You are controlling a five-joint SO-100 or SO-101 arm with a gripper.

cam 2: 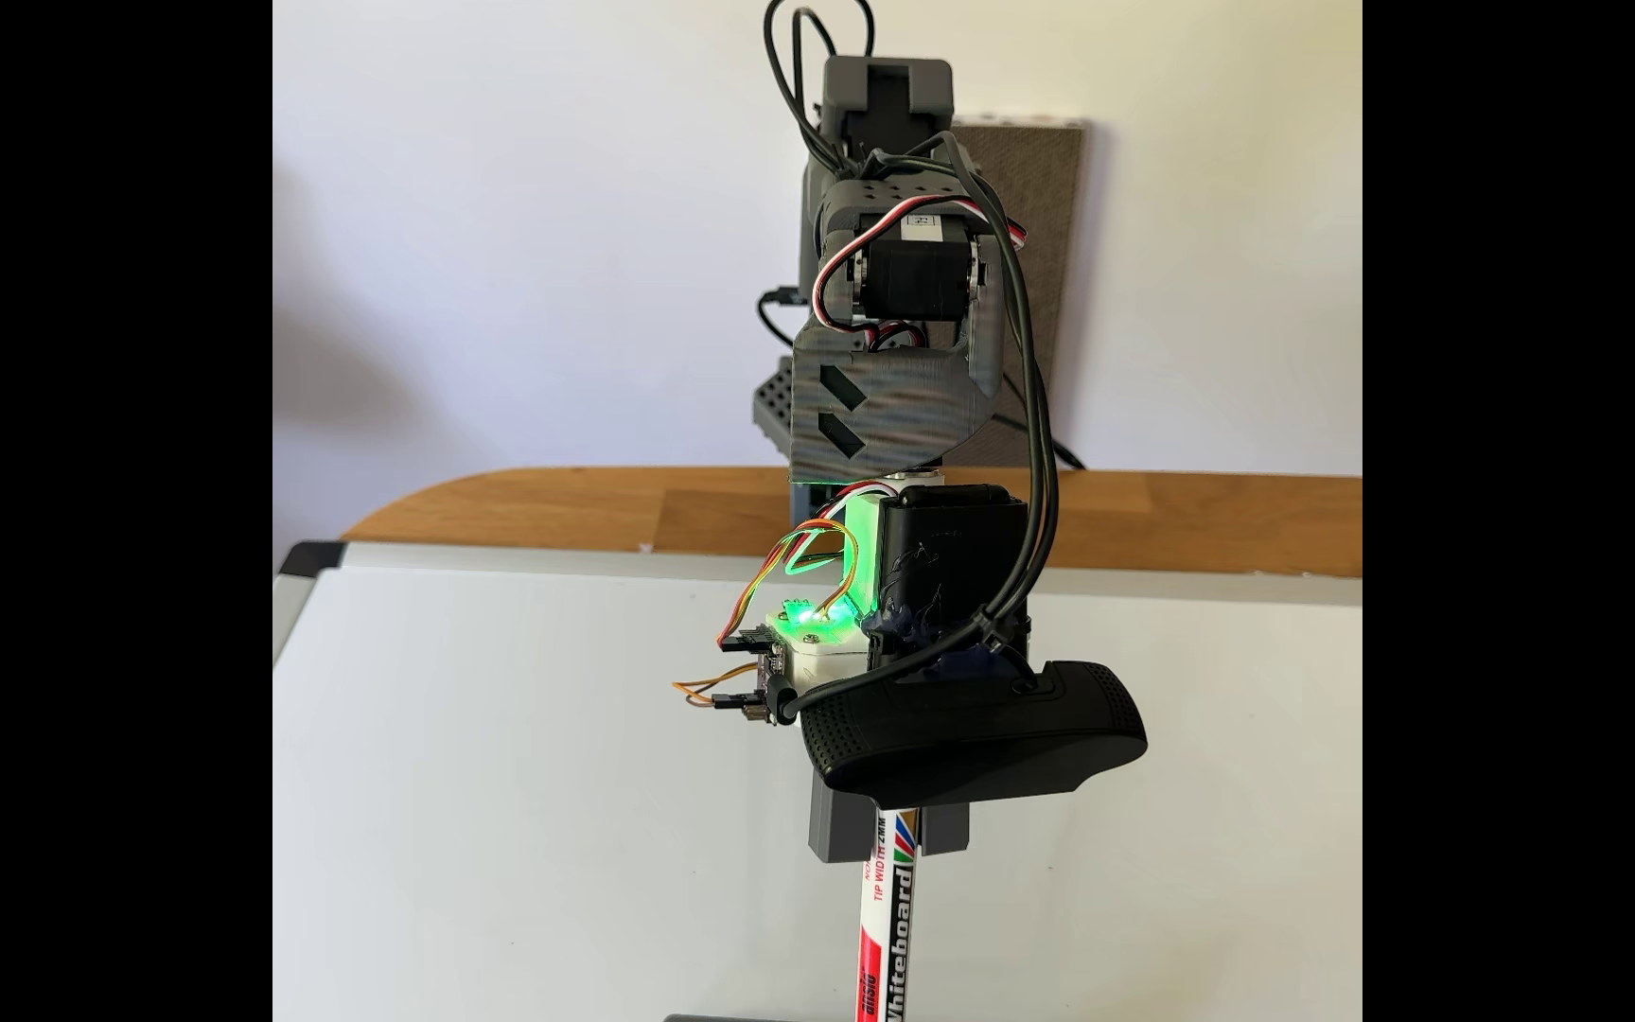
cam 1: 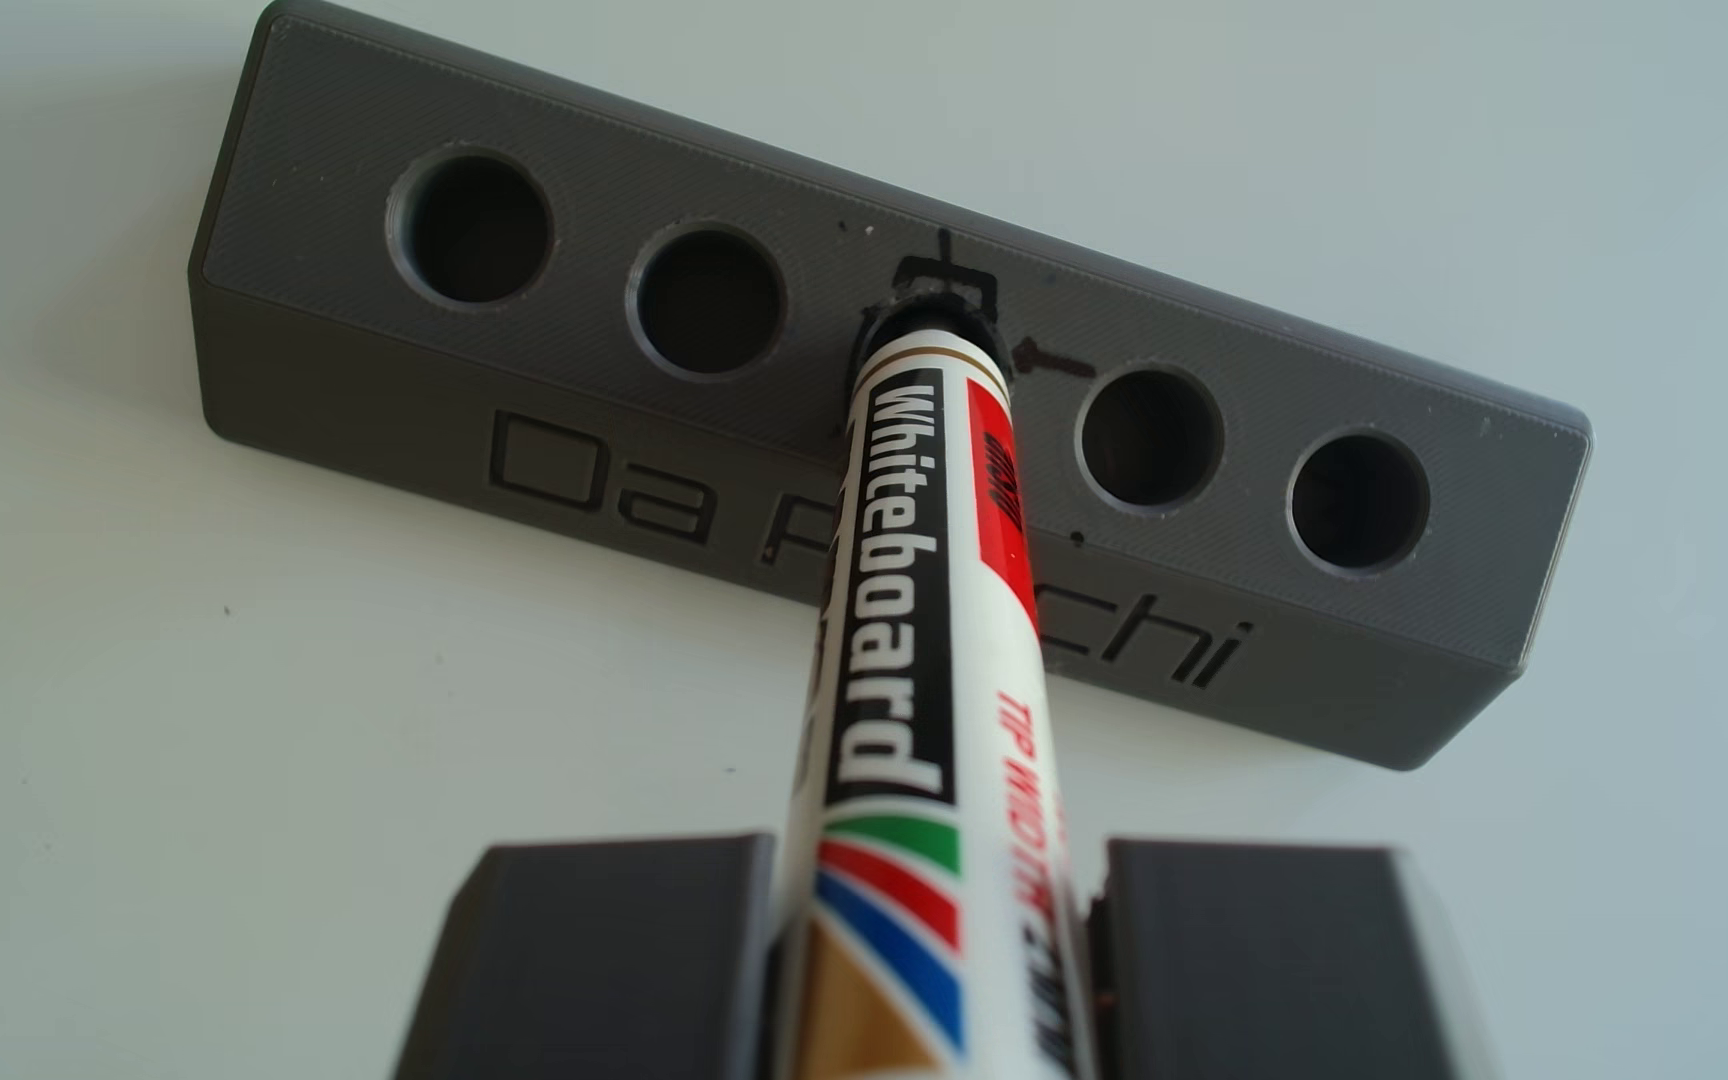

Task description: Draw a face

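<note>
My gripper (cam 1: 938,872) is shut on a white whiteboard marker (cam 1: 927,644), with its two dark grey fingers (cam 1: 611,955) on either side of the barrel. The marker's front end sits in the middle hole of a grey block (cam 1: 320,343) engraved "Da Pinchi". Small black pen scribbles ring that hole. In the fixed view the gripper (cam 2: 890,835) hangs under the black wrist camera (cam 2: 971,737), and the marker (cam 2: 887,914) points down toward the bottom edge. The face is out of view; the whiteboard (cam 2: 499,786) shows no drawn lines.
The block lies on the whiteboard (cam 1: 164,779) and has several round holes, the others empty (cam 1: 473,228). A sliver of the block (cam 2: 725,1017) shows at the bottom edge. Beyond the board are the wooden table edge (cam 2: 548,511) and a white wall.
</note>
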